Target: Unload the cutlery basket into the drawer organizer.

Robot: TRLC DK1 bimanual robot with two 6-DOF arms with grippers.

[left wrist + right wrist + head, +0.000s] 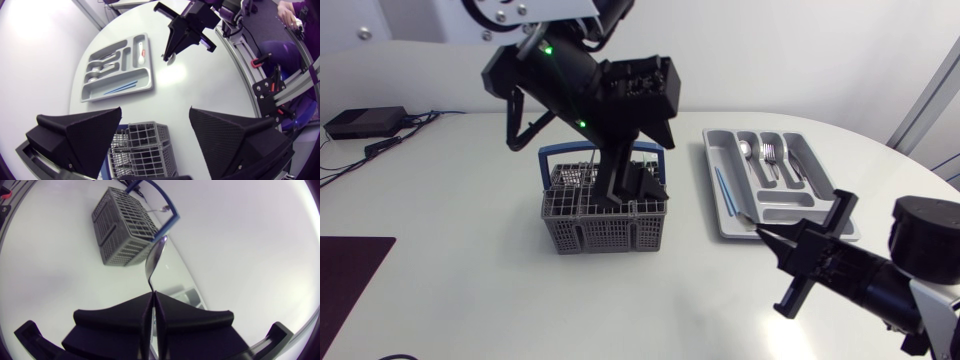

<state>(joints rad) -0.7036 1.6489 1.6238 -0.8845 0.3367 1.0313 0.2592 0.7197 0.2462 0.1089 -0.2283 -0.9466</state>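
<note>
A small black box (365,122) is sitting at the far left of the white table (470,290), with cables (395,140) trailing beside it. A dark mat (350,290) is lying at the near left corner, well apart from the box.

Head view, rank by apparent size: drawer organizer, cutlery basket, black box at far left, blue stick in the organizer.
1. drawer organizer.
2. cutlery basket; left arm hides part of the basket.
3. black box.
4. blue stick.
</note>
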